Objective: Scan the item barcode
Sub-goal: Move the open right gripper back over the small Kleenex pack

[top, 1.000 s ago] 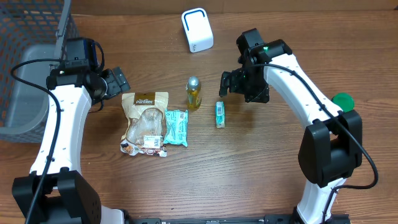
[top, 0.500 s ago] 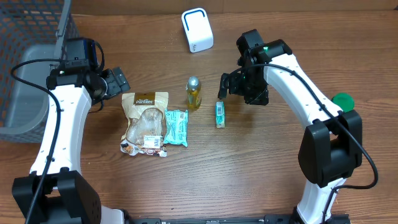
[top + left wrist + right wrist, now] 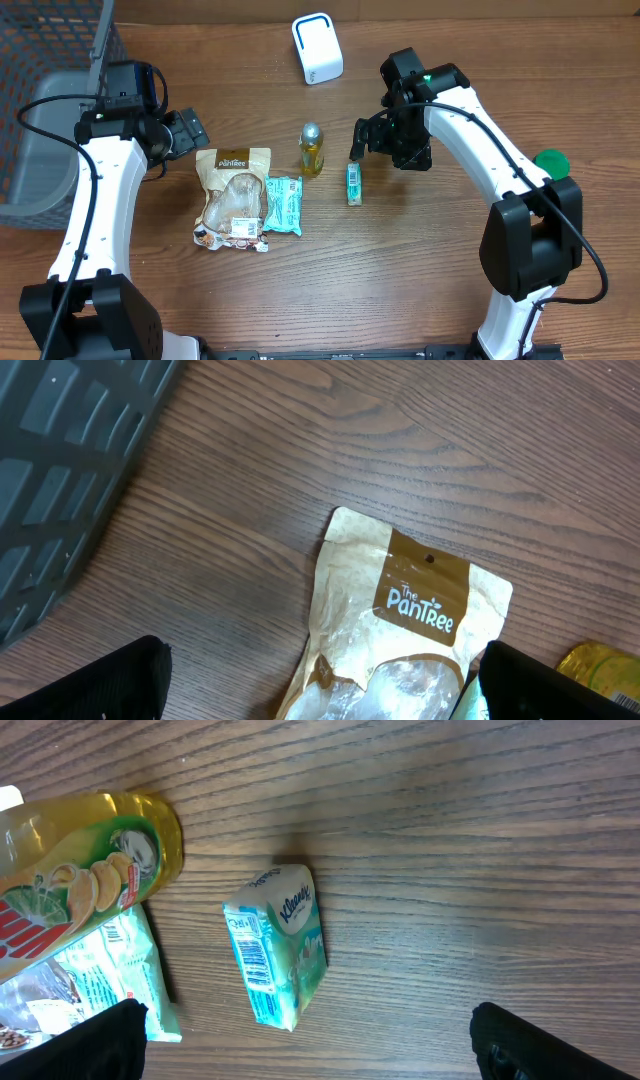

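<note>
Now the right fingers (image 3: 530,1045) hang spread and empty near the tissue pack (image 3: 278,945), flat on the surface (image 3: 480,840); best to pinch its long edges, leaving the barcode (image 3: 252,958) uncovered; left fingers (image 3: 100,685) likewise released.

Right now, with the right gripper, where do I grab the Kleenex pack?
Probably the two long sides of the Kleenex pack, with the right gripper coming down from above, wrist turned. The pack lies apart from the bottle, and its barcode runs along the narrow top side, which a sideways grip would leave uncovered.
</note>
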Motion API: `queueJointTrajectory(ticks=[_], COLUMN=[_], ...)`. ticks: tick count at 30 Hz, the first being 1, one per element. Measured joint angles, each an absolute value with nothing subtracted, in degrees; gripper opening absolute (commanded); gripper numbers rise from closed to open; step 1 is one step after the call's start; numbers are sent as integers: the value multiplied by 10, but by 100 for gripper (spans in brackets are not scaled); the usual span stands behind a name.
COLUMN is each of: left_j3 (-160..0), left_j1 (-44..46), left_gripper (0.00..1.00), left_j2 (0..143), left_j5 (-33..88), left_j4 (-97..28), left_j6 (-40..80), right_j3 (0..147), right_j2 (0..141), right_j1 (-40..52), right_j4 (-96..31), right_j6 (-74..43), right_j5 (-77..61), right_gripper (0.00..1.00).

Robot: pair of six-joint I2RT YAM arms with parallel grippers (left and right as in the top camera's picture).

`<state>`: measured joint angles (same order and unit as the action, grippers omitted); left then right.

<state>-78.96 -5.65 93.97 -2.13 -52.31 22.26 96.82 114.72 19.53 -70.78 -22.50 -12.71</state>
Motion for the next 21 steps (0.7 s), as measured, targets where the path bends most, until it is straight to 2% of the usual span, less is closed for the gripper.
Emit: queueJointTrajectory(ticks=[21], left_j3=[-790], left_j1=[-57], left_gripper=[100], left_j2=[940], left_j5=[-21], left_j4=[-523], left_j6=[223], right_j3=[944], right_j2=[1147], right_j1=[195], right_j4=[-697], right_j6=[-225], right_j5=[-135], right_gripper=[100])
